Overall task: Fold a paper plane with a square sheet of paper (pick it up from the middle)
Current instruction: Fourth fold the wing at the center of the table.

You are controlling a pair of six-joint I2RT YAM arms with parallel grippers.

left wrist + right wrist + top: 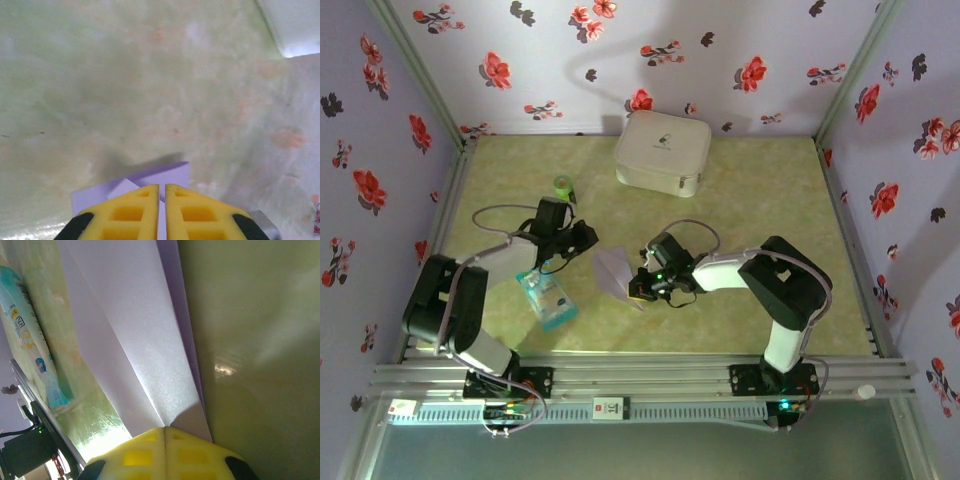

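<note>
At the table (740, 200) centre, my right gripper (165, 429) pinches the paper plane (140, 340); my left gripper (162, 186), jaws together, sits at its edge. An uneven tug could tear it.

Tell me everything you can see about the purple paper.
The paper is thin, pale lavender and plain, partly folded, with creases running to a narrow end. It lies on the green table between the arms. The right fingers are shut on the narrow end; the left fingers sit nearly shut over another edge.
</note>
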